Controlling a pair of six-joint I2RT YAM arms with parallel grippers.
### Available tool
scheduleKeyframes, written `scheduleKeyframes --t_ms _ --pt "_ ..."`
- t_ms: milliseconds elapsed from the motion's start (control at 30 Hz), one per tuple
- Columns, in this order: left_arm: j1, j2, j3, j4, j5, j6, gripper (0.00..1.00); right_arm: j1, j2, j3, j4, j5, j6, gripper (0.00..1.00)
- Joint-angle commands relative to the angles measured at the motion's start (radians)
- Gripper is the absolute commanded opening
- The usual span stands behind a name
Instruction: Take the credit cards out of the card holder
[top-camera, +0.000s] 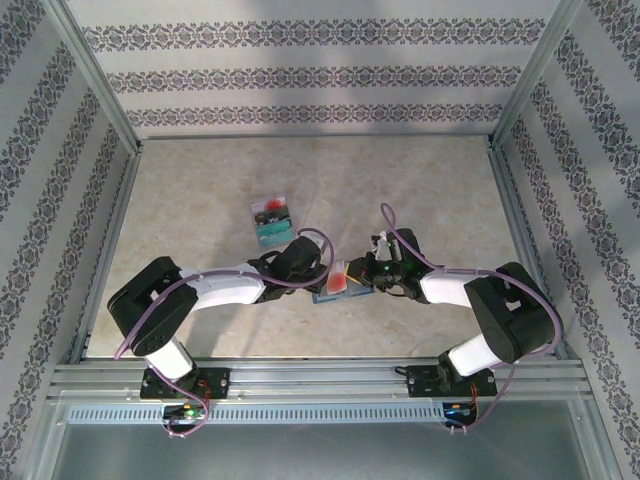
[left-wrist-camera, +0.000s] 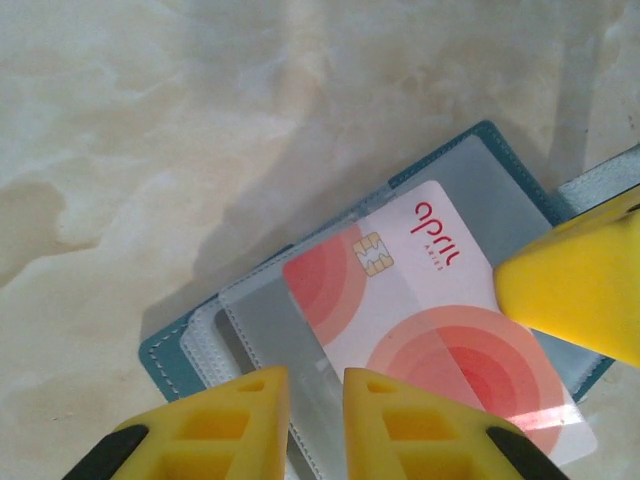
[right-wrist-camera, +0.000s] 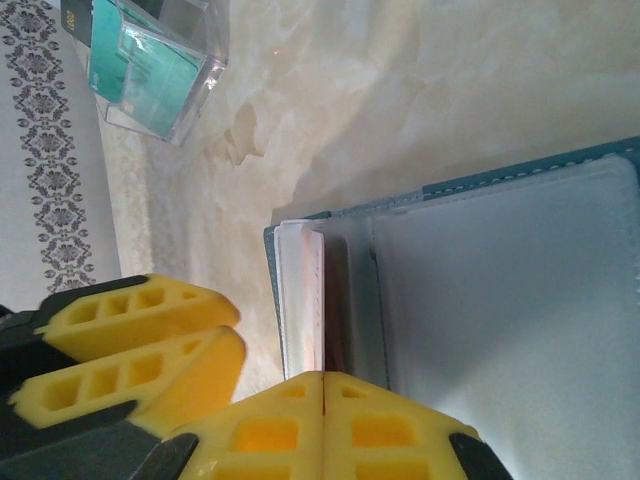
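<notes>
Two arms meet over the table (top-camera: 300, 170): the left arm (top-camera: 215, 290) and the right arm (top-camera: 460, 290) reach inward, and their wrists converge near the middle, somewhat toward the near edge.

We find the holder (left-wrist-camera: 470, 170) lying open and flat on the table directly beneath both grippers. In the top view it sits between the two wrists.

We note a clear box (top-camera: 270, 215) with teal and red contents. It stands on the table apart from the holder, on the far side of the left wrist.

One card (left-wrist-camera: 420, 290), white with red circles and a chip, shows askew over the holder's inner face. Whether it is tucked into a pocket we cannot tell. In the right wrist view, thin white and red edges show at the holder's end.

The left gripper (left-wrist-camera: 316, 385) hangs over the holder's near-left part, just beside the card's edge. Its jaws stand a narrow gap apart, and a grey pocket strip shows through that gap. We cannot tell whether they pinch anything.

The right gripper (right-wrist-camera: 323, 385) is closed, pads pressed together, holding the white card's edge between them. Its tip sits over the holder's other panel. From the left wrist view, its fingertip (left-wrist-camera: 580, 290) borders the card's far edge.
</notes>
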Motion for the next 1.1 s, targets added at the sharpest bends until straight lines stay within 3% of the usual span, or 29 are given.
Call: scheduleKeyframes --t_ms 0,533,833,1067 --pt "-0.006 0.040 0.022 -0.001 0.031 0.008 0.20 0.000 -0.019 -0.009 0.028 -0.014 0.016 0.07" --pt "-0.006 0.074 0.007 0.016 0.047 -0.017 0.19 0.052 0.049 0.016 0.093 -0.029 0.029 0.19" --pt "-0.002 0.054 -0.013 0.011 0.016 -0.027 0.19 0.027 0.010 0.010 0.050 -0.011 0.004 0.07" --pt "0.012 0.040 -0.028 0.004 0.003 -0.030 0.17 -0.008 -0.100 0.024 -0.180 0.064 -0.104 0.05"
